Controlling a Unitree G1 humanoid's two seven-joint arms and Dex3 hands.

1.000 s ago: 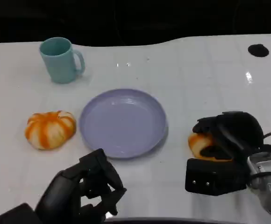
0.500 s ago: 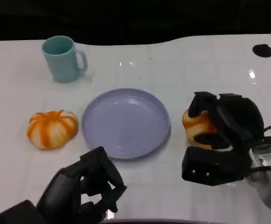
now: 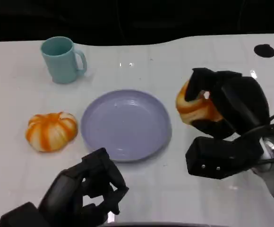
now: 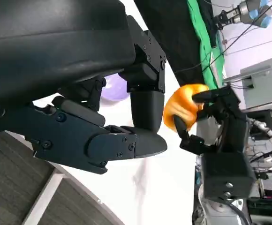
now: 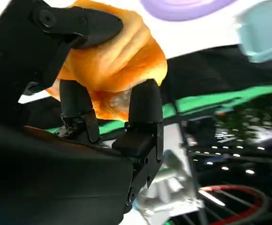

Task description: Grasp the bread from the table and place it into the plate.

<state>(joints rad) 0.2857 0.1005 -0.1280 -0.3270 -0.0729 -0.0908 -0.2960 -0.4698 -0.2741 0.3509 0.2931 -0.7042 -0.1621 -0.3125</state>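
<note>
Since a second ago, my right hand (image 3: 222,106) has lifted the bread (image 3: 193,106) off the tabletop (image 3: 175,61); fingers wrap it firmly, at about three o'clock from the plate (image 3: 125,124). I judge this the carry step: next I must swing toward nine o'clock over the plate, lower, release. My left hand (image 3: 87,194) idles at six o'clock, curled, holding nothing. White glossy tabletop; dark backdrop beyond.

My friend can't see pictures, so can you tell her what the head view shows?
The robot's right hand holds the bread up, just right of an empty purple plate on a white table. Left of the plate lie an orange-and-white bun and, farther back, a teal mug; the left hand waits curled, holding nothing.
</note>
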